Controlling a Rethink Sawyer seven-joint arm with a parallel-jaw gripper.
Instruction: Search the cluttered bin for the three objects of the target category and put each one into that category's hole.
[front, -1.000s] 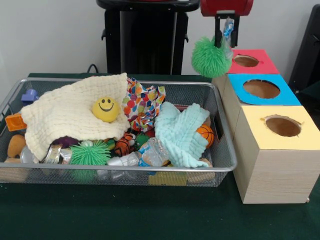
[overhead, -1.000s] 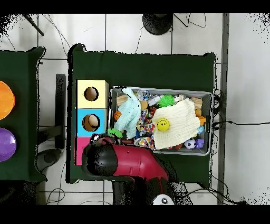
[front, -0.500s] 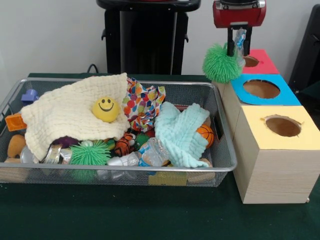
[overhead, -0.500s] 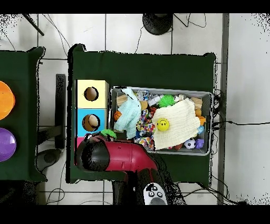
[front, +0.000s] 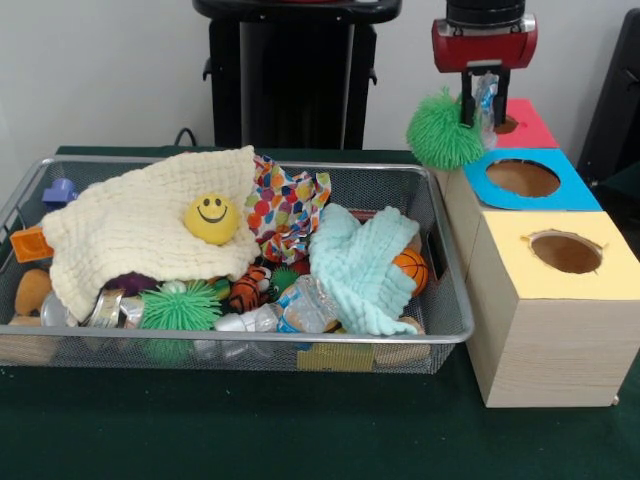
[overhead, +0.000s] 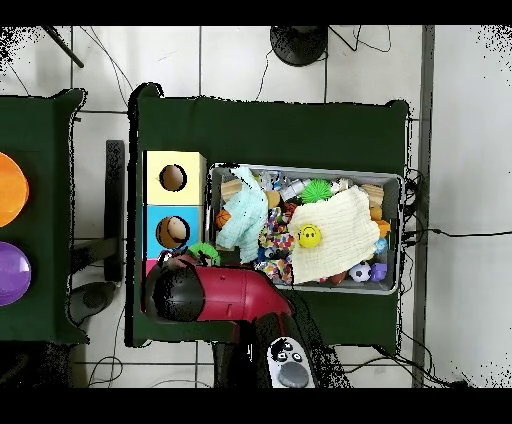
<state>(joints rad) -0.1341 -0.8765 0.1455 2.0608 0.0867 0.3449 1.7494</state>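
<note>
Pincer (front: 477, 100) closed on a crushed clear bottle (front: 486, 97), green spiky ball (front: 443, 130) clinging alongside; held high between red box (front: 522, 122) and blue-topped hole (front: 523, 177), presumably for dropping there.

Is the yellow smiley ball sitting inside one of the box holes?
No, the yellow smiley ball rests on the cream cloth in the wire mesh bin, well away from the boxes.

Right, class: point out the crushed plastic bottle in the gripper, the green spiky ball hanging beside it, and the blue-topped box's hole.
crushed plastic bottle (front: 486, 98), front view, its clear body below the gripper.
green spiky ball (front: 442, 131), front view, its middle.
blue-topped box's hole (front: 522, 177), front view, the opening's centre.
</note>
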